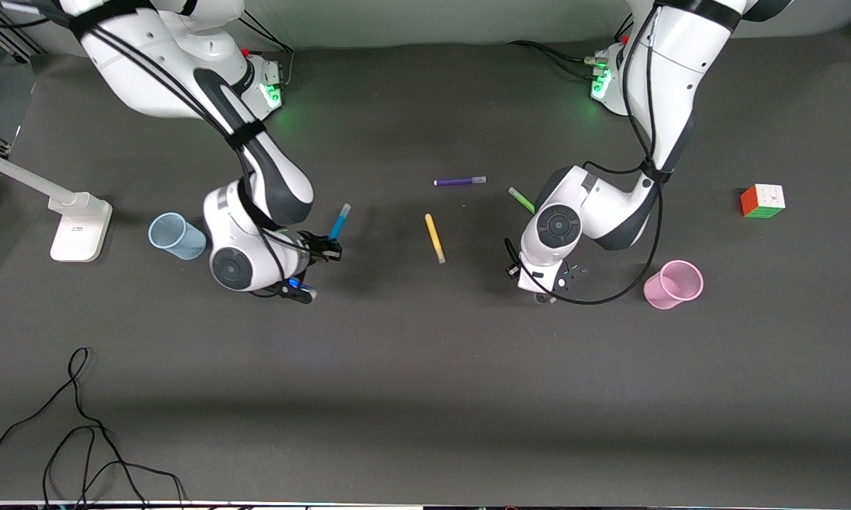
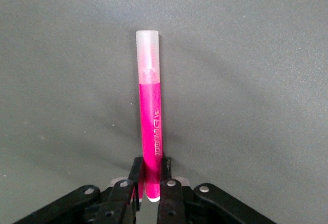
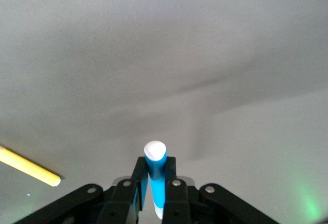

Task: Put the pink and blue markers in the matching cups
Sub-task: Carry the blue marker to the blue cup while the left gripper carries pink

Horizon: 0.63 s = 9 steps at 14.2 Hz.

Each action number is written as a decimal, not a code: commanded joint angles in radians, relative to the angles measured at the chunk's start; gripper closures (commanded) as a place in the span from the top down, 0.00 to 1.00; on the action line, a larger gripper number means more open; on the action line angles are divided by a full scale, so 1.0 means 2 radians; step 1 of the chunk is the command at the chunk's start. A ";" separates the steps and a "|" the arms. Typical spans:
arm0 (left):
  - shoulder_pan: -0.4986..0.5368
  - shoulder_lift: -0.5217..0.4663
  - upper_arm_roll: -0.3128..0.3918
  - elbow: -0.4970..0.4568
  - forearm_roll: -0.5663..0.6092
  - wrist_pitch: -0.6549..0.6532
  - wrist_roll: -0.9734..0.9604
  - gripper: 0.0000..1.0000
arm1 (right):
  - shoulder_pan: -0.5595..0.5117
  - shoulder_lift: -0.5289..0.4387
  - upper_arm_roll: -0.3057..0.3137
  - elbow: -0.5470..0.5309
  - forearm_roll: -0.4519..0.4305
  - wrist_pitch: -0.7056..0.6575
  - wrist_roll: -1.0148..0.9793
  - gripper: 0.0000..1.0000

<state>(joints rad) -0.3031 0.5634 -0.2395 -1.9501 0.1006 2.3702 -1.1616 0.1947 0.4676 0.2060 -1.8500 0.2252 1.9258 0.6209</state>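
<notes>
My right gripper is shut on the blue marker, which sticks out slantwise above the table. It is beside the pale blue cup, which stands upright on the table toward the right arm's end. In the right wrist view the fingers clamp the blue marker. My left gripper is shut on the pink marker, gripped at its base by the fingers. The left hand hides that marker in the front view. The pink cup stands upright beside the left gripper.
A yellow marker, a purple marker and a lime-green marker lie mid-table between the arms. A colour cube sits toward the left arm's end. A white stand base and loose black cables are at the right arm's end.
</notes>
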 commanded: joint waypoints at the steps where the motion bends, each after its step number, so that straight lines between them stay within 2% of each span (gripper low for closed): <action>1: 0.006 -0.014 0.002 0.008 0.008 -0.008 -0.014 0.00 | 0.002 -0.068 -0.019 -0.009 -0.036 -0.025 0.000 0.00; 3: 0.016 -0.031 0.002 0.019 0.007 -0.032 -0.008 0.00 | 0.002 -0.104 -0.031 -0.011 -0.040 -0.029 -0.007 0.00; 6: 0.043 -0.070 -0.002 0.058 -0.019 -0.142 0.042 0.00 | 0.004 -0.149 -0.063 -0.020 -0.047 -0.029 -0.052 0.00; 9: 0.082 -0.121 0.000 0.085 -0.063 -0.244 0.156 0.00 | 0.004 -0.204 -0.066 -0.060 -0.142 -0.012 -0.061 0.00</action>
<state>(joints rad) -0.1980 0.4053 -0.2362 -1.7865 0.0195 1.9956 -0.9838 0.1923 0.1585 0.0788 -1.8737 0.0330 1.8648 0.5212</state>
